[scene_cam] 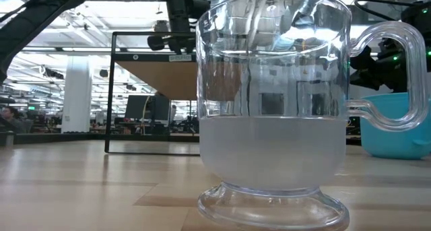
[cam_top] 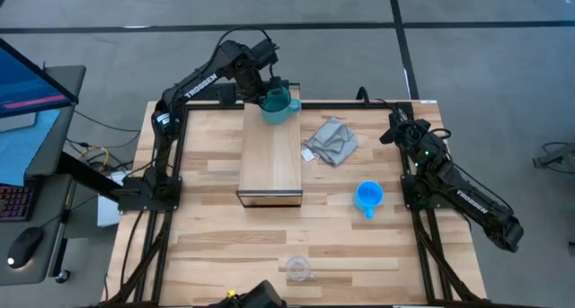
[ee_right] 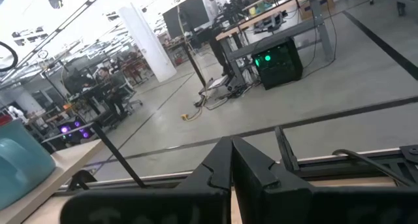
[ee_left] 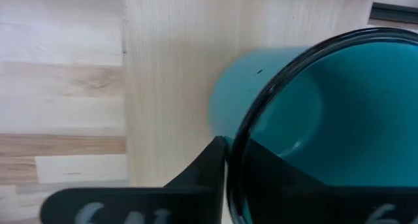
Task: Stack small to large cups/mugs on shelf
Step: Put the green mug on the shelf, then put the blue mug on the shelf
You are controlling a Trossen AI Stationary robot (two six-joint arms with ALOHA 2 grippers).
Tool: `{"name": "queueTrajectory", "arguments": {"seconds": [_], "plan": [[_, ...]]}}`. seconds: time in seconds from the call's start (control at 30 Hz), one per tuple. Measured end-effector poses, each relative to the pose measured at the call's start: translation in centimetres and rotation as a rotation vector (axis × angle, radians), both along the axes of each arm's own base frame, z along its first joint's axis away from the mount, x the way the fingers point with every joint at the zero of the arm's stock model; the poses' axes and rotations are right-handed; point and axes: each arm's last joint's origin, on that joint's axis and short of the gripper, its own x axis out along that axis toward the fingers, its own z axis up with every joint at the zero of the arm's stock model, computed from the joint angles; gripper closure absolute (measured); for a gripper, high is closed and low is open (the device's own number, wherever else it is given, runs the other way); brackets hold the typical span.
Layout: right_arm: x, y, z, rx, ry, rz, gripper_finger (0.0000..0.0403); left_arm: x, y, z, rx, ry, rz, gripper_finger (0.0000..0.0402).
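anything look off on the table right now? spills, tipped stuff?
One oddity: a crumpled grey cloth lies on the table right of the shelf. Otherwise nothing is spilled or tipped. The left gripper grips the teal mug by its rim at the shelf's far end. The blue mug and glass cup stand upright.

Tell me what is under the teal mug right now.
The teal mug sits over the far end of the shelf, its rim gripped by the left tool. Light wood shows beside it; whether its base touches is hidden by the mug itself.
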Motion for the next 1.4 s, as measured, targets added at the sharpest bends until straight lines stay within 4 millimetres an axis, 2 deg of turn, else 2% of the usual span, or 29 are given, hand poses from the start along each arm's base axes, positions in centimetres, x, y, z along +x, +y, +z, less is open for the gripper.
{"name": "queueTrajectory", "arguments": {"seconds": [0.2, 0.67, 0.87, 1.4], "plan": [[0.0, 0.0, 0.0, 0.0, 0.0, 0.0, 0.037, 0.0, 0.0, -0.3, -0.008, 0.022, -0.012, 0.0314], [0.0, 0.0, 0.0, 0.0, 0.0, 0.0, 0.037, 0.0, -0.1, -0.3, -0.02, 0.009, -0.058, 0.025], [0.0, 0.0, 0.0, 0.0, 0.0, -0.001, 0.037, 0.0, -0.1, -0.2, -0.022, 0.002, -0.069, 0.0242], [0.0, 0.0, 0.0, 0.0, 0.0, -0.001, 0.037, -1.3, -1.0, 2.9, 0.046, -0.066, -0.086, 0.0244]]}}
